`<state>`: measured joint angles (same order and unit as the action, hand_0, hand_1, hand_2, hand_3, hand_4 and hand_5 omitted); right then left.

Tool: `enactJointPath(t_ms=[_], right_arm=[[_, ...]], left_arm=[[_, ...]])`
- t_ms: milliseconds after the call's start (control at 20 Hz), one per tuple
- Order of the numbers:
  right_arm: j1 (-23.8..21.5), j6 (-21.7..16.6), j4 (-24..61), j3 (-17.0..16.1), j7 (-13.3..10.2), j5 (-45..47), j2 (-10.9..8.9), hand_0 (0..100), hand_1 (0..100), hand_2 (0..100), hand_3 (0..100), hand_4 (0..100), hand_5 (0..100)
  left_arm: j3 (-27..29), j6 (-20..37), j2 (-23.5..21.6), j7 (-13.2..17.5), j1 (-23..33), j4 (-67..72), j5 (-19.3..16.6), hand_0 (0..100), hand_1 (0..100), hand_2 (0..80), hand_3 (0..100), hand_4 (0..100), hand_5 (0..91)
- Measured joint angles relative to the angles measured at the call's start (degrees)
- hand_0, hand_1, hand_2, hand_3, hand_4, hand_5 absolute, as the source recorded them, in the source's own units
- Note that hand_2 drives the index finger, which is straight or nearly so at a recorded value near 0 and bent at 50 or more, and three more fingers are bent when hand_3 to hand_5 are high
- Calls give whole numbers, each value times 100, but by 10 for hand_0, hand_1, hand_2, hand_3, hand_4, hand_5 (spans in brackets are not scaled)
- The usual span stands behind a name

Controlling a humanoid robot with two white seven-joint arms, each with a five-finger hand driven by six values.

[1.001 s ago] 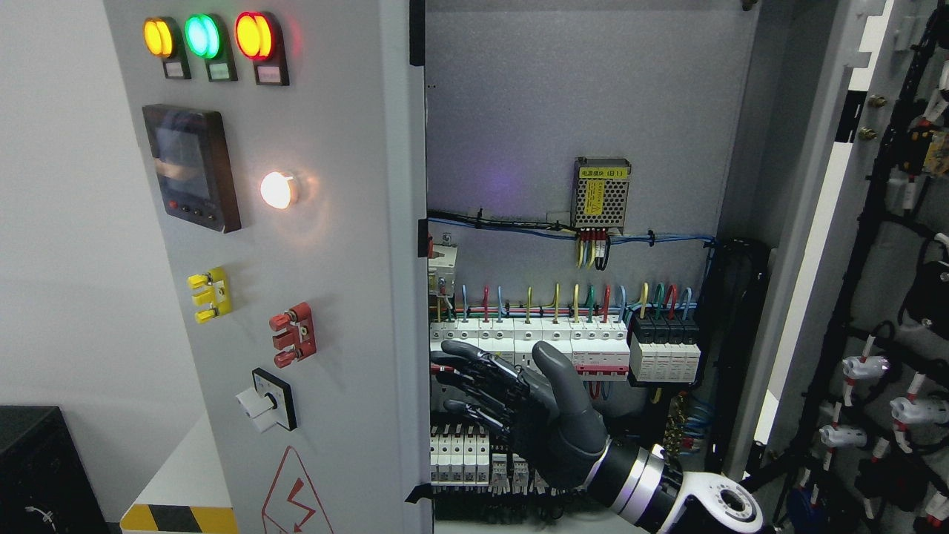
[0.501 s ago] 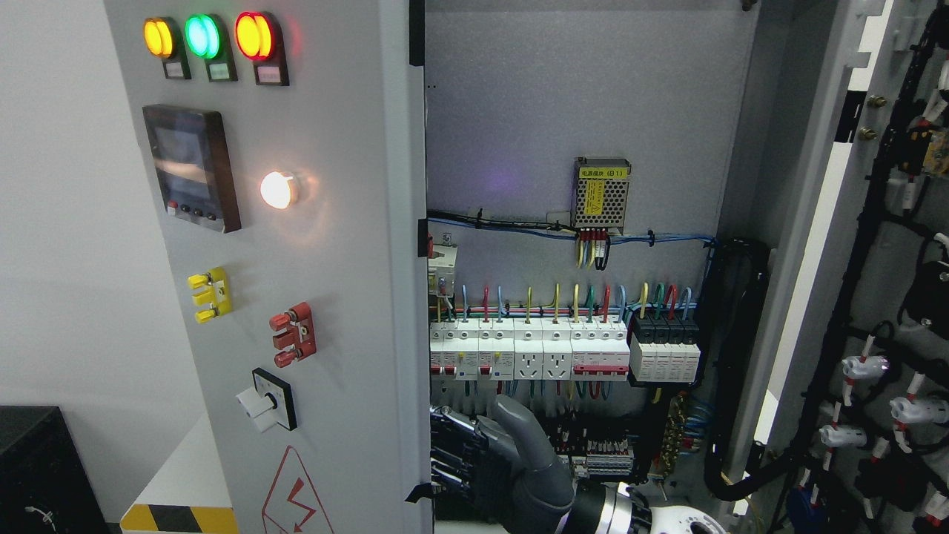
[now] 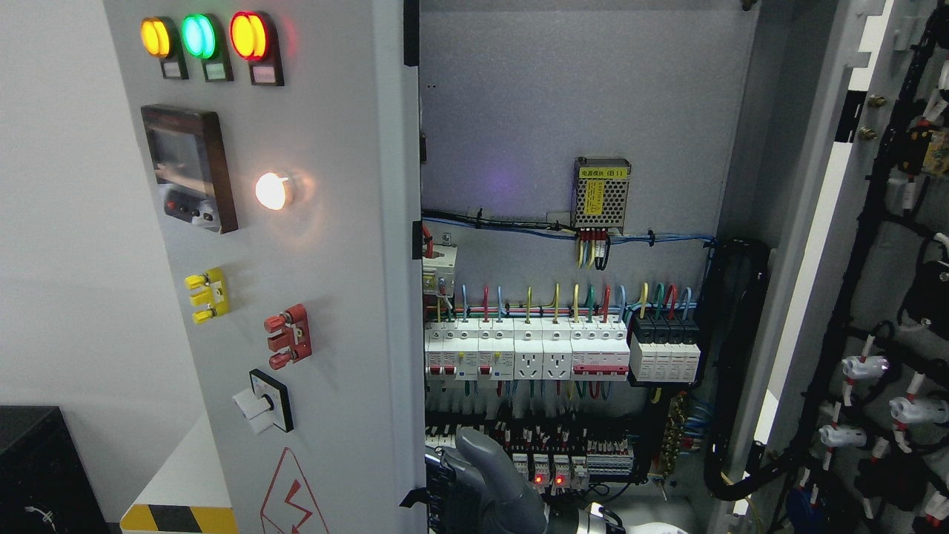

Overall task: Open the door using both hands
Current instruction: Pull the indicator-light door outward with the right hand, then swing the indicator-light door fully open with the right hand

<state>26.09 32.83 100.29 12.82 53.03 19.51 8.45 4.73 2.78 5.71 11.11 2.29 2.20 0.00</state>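
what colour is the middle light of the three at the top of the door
Green, seen clearly in the head view.

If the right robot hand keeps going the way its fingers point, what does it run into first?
Probably the inner edge of the left door. The right robot hand sits low at the bottom edge, fingers aimed left toward that edge, apparently right beside it. Depth is unclear, so contact can't be confirmed.

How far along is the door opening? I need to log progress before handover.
Done: the right door stands swung wide, exposing the breaker row. In hand: the right hand, low at the left door edge, seems to push it outward; its grip is hidden. Left: that door is only partly open.
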Motion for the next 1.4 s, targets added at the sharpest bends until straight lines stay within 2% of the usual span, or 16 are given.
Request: enactJointPath(t_ms=[501,701,1051,1402], right_arm=[[-87,0,165,740,38,116,4,0,0,0,0,0,0],[-103,0,173,1041,-39,112,5,0,0,0,0,0,0],[-104,-46,158,1463,-484,91,3,0,0,0,0,0,0],[-83,-63,161,1935,-566,80,1,0,0,0,0,0,0]], left_arm=[[-2,0,0,0,0,0,0,0,0,0,0,0,0],[-1,0,0,0,0,0,0,0,0,0,0,0,0],[-2,0,0,0,0,0,0,0,0,0,0,0,0],[-2,0,0,0,0,0,0,0,0,0,0,0,0]])
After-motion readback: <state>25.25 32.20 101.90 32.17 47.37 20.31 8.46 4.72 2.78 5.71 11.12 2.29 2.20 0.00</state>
